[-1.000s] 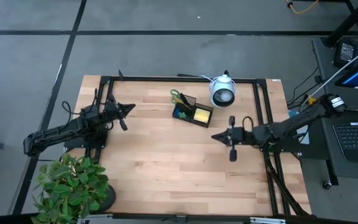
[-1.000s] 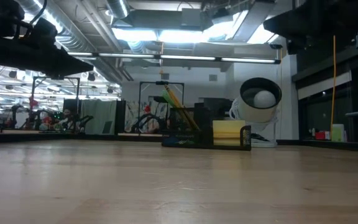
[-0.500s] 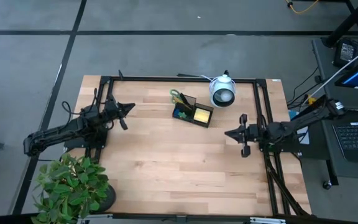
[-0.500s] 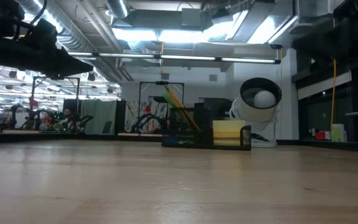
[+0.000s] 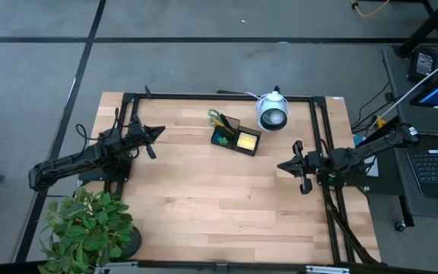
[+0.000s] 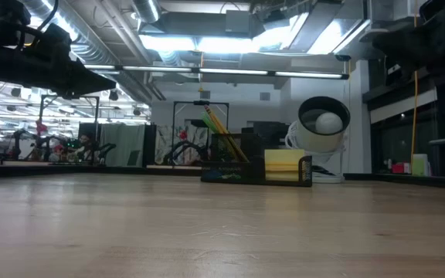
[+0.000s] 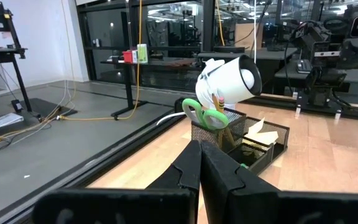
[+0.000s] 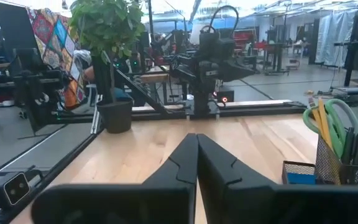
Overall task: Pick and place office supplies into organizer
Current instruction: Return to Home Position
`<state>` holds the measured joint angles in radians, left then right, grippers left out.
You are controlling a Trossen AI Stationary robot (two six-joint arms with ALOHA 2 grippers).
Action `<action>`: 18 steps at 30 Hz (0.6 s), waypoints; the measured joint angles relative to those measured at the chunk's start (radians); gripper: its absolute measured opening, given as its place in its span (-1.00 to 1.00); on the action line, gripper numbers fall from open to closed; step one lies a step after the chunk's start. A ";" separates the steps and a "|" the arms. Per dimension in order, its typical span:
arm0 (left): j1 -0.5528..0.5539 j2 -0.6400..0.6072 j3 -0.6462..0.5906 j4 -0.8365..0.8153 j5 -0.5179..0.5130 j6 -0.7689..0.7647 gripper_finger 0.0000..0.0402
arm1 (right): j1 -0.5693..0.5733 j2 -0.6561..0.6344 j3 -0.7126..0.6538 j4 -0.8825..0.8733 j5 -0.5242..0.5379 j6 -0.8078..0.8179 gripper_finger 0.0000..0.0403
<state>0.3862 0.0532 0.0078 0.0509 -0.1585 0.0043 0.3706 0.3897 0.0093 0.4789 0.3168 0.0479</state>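
The right gripper (image 5: 283, 166) has its fingers pressed together on nothing, as its own wrist view shows. In the overhead view it now sits at the right of the frame, close to the table's right rail. A second ago it reached further in toward the middle of the table (image 5: 204, 198), so the arm has been pulling back, with most of that travel made early on. The left gripper (image 5: 158, 132), likewise clamped empty, has not moved from its place at the upper left of the board. The organizer (image 5: 236, 135) stands above centre in the frame, just beside the white round device (image 5: 272, 113). It holds the yellow sticky-note pad (image 5: 246, 140) in its lower part and the green-handled scissors (image 5: 217, 117) and pencils (image 6: 216, 123) upright in the taller section. No loose supplies show on the wood, so I judge the sorting finished and this retreat the closing move. The small pieces down in the front compartment are too tiny from above and screened by the mesh wall from table height. The pens cannot be told apart from the dark organizer. In the low view both arms are only dark shapes cut off at the upper corners. A potted plant (image 5: 90, 228) overhangs the lower-left corner of the table.
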 joint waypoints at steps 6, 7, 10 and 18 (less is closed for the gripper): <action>0.000 0.000 0.000 0.000 0.000 0.000 -0.99 | 0.000 0.000 0.000 -0.001 0.000 -0.003 -0.96; 0.000 0.000 0.000 0.000 0.000 0.000 -0.99 | 0.000 0.000 0.001 -0.001 0.000 -0.004 -0.96; 0.000 0.000 0.000 0.000 0.000 -0.001 -0.99 | 0.000 0.000 0.001 -0.002 0.000 -0.031 -0.94; 0.000 0.000 0.000 0.000 0.000 0.000 -0.99 | -0.010 -0.013 0.000 -0.005 -0.019 -0.029 -0.90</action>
<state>0.3862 0.0532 0.0078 0.0509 -0.1585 0.0040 0.3610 0.3766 0.0094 0.4736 0.2977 0.0185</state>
